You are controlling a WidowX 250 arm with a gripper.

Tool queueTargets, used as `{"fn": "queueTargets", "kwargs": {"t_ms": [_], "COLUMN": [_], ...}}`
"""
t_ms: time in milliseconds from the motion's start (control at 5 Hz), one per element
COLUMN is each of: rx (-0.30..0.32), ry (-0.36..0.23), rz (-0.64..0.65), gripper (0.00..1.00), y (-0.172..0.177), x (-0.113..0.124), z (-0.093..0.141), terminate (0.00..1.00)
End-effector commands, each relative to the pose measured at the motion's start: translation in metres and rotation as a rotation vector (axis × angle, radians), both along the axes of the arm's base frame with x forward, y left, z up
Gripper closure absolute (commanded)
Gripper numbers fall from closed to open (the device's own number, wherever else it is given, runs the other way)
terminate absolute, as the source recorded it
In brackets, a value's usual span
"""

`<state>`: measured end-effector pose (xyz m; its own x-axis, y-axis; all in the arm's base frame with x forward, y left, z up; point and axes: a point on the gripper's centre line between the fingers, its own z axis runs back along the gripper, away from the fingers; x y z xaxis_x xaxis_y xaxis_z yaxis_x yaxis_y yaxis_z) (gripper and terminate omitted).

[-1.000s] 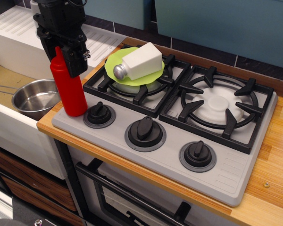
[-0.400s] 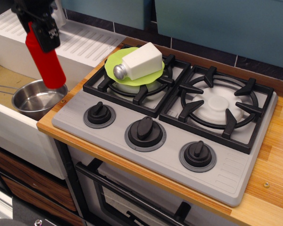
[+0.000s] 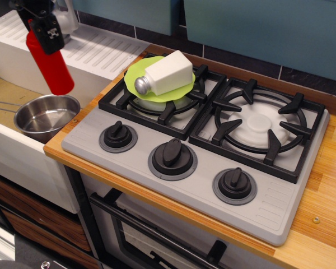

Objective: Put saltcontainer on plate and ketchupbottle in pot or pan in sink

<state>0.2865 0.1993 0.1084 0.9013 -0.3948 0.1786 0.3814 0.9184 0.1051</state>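
Gripper (image 3: 43, 31) clamped on ketchup bottle (image 3: 51, 64), lifted off the stove since a second ago, now hanging at twelve o'clock above pot (image 3: 45, 116); lowering next.

Red ketchupbottle (image 3: 51, 65) hangs tilted above steel pot (image 3: 45, 116) in sink (image 3: 11, 143); saltcontainer (image 3: 165, 73) lies on green plate (image 3: 135, 77).

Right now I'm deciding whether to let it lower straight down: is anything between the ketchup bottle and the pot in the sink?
Nothing visible. The gripper holds the ketchupbottle tilted in the air above the pot, whose inside looks empty.
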Motion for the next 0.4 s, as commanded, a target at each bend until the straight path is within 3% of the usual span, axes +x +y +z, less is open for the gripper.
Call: {"fn": "queueTargets", "kwargs": {"t_ms": [0,200], "rx": [0.025,0.026], "ry": [-0.02,-0.011], "rz": [0.006,0.013], "gripper": [1.0,1.0], "y": [0.0129,0.0153], "x": [0.0182,0.0209], "z": [0.0139,0.0128], "terminate": [0.0,0.0]}}
